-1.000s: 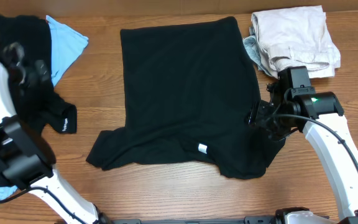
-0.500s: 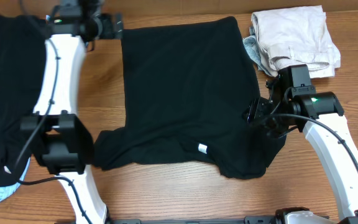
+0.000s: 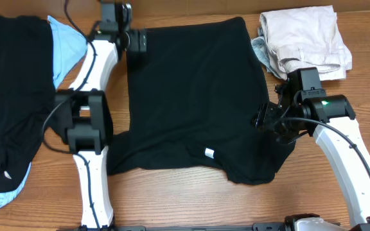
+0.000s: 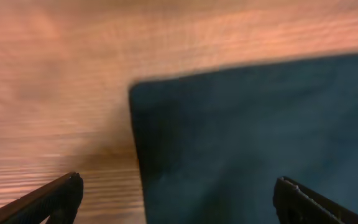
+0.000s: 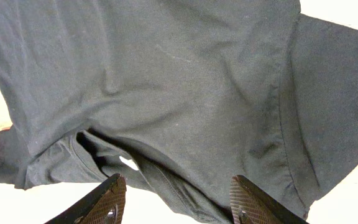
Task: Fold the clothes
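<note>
Wooden table [image 3: 172, 199] is filling the overhead view, and a black T-shirt [image 3: 191, 96] is lying spread flat in the middle of it, with its small white tag [image 3: 209, 153] near the near hem. Beige clothes [image 3: 307, 38] are sitting at the far right, and a light-blue garment [image 3: 66, 42] is showing at the far left beside another black one [image 3: 11, 96].

The left gripper [image 3: 138, 42] is hovering at the far-left corner [image 4: 138, 90] of the T-shirt with its jaws fully wide and holding nothing. The right gripper [image 3: 266, 122] is standing over the right edge of the shirt, about half open, and I am not seeing any cloth pinched between its jaws.

I am judging that the fold is not begun. The risk is coming from the grasp. If the left jaws are closing a little beside the corner, they are catching only wood or a thin edge, and the cloth is slipping out when lifted. If only one side is lifting, the shirt is dragging and wrinkling, and the fold is coming out crooked.
</note>
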`<state>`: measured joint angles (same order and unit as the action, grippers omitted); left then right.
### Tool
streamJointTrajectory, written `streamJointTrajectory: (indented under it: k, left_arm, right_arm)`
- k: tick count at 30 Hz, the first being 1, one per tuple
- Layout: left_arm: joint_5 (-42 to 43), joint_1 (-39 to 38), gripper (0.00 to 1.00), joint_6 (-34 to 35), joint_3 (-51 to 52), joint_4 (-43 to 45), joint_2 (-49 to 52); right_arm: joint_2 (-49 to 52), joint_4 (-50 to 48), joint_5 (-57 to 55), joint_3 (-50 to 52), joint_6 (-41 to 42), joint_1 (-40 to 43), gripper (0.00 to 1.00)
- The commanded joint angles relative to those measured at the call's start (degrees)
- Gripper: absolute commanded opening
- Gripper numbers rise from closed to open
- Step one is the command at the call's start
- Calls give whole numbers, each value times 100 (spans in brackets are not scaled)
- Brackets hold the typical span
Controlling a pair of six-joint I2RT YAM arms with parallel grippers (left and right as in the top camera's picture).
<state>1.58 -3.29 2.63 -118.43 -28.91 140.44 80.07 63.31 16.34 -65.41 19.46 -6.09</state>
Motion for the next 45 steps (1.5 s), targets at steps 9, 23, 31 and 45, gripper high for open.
streamJointTrajectory:
  k: [9,23,31,45]
  left_arm:
    - [295,-15,100,122,-24,529,608]
    - [295,-17,47,125,-24,481,994]
    - [225,129,4,466,-59,151,953]
    - [229,1871,4,461,-2070,-3512,437]
  right_arm:
    - [-131,-4,44,4,11,-2,58]
    - [-131,-66,46,4,17,-2,58]
    - [-131,-140,48,4,33,-2,58]
    - [48,-505,48,4,26,-2,58]
